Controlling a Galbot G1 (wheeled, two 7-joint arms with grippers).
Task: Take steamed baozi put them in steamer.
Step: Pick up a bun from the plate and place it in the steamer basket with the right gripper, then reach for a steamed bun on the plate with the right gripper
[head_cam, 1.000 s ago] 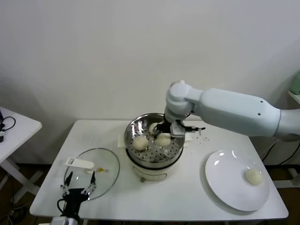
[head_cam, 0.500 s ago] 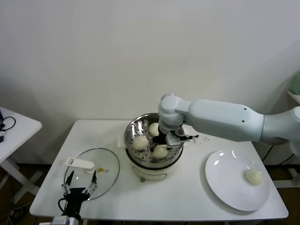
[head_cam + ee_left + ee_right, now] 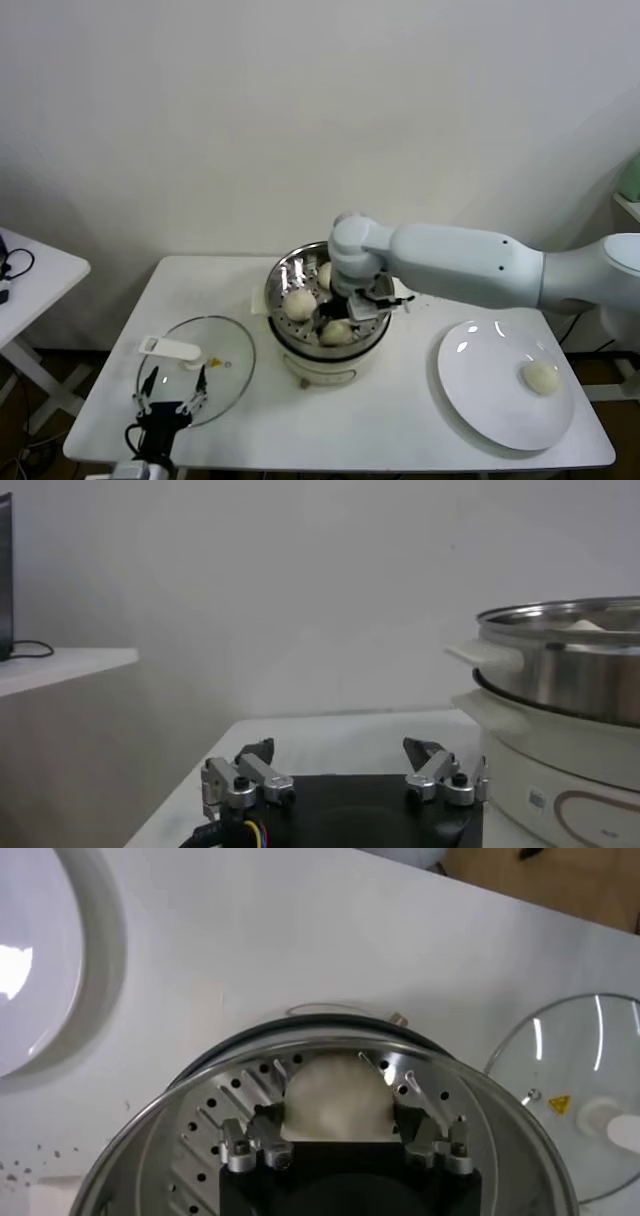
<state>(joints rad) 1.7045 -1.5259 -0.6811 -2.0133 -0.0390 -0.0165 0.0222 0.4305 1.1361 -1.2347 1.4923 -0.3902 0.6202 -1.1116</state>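
The steamer (image 3: 276, 292) is a shiny steel pot on a cream base at the table's middle. Two steamed baozi (image 3: 299, 303) (image 3: 325, 274) lie on its perforated tray. My right gripper (image 3: 340, 320) reaches down into the pot's near side, shut on a third baozi (image 3: 337, 333). In the right wrist view that bun (image 3: 335, 1098) fills the gap between the fingers (image 3: 262, 1120), just over the tray (image 3: 215, 1118). Another baozi (image 3: 541, 376) rests on the white plate (image 3: 495, 410) at the right. My left gripper (image 3: 168, 395) is parked open at the near left (image 3: 340, 748).
A flat glass lid (image 3: 222, 372) with a white handle (image 3: 170, 348) lies left of the steamer, just beyond the left gripper. A small white side table (image 3: 30, 275) stands at the far left. In the left wrist view the steamer (image 3: 570, 670) rises to one side.
My right arm has swung toward the steamer's near side and carried the held baozi down into the pot. The left arm has not moved.
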